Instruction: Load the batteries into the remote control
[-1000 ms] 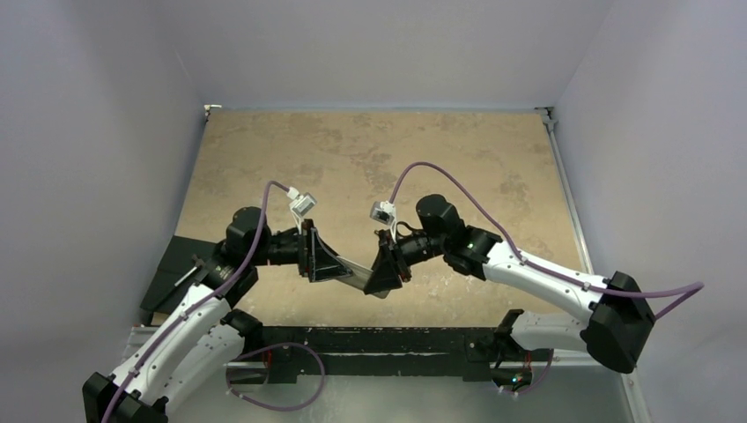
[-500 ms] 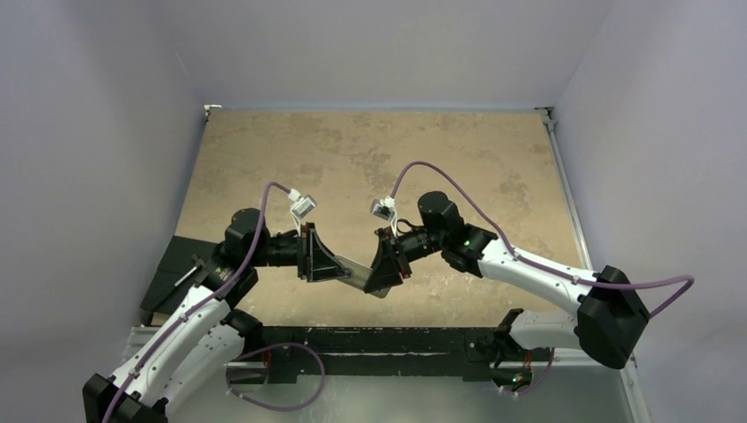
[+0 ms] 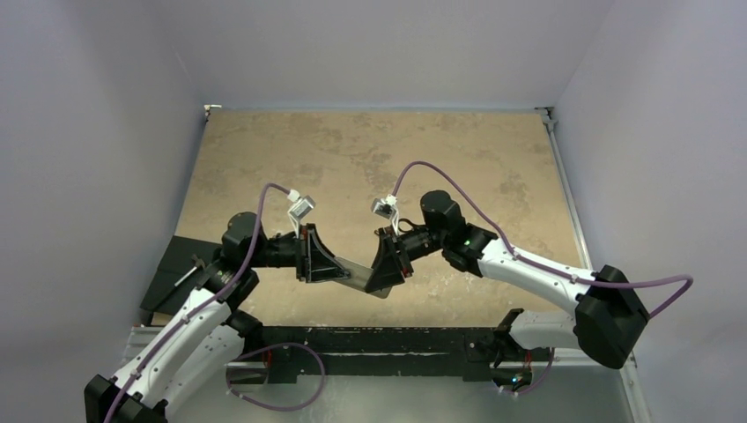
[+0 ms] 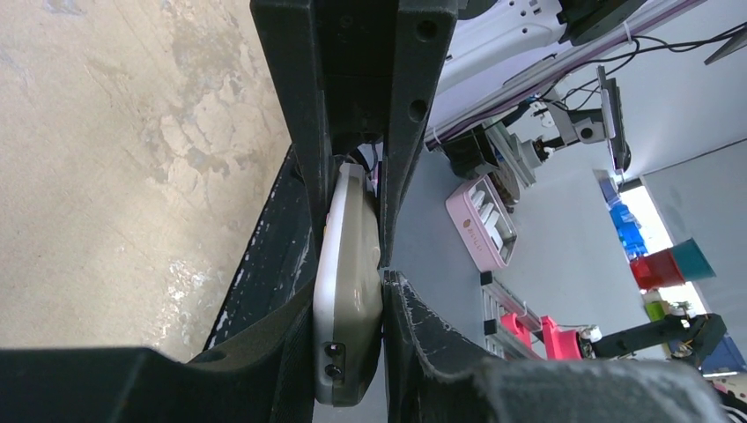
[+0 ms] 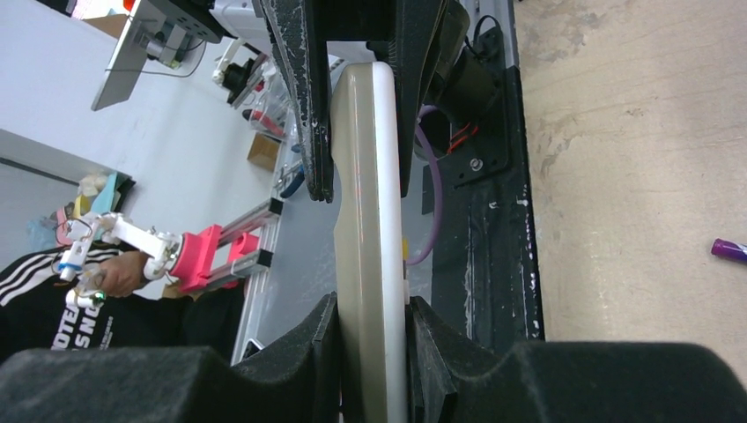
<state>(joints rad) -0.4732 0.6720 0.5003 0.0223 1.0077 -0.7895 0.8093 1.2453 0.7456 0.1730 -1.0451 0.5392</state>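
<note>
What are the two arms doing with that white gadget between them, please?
Both arms hold the remote control edge-on between them over the near part of the table: the left pincer is shut on one end, the right pincer on the other. A purple battery lies on the table, apart from it. Neither pincer holds a battery.

Cut-off white letters, roughly "OTE" over "S NO", on a black shirt (image 5: 40,304).

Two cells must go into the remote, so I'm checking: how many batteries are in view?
1. A purple battery lies on the table, cut off at the right wrist view's right edge. No other shows; one may be hidden or out of frame.
</note>
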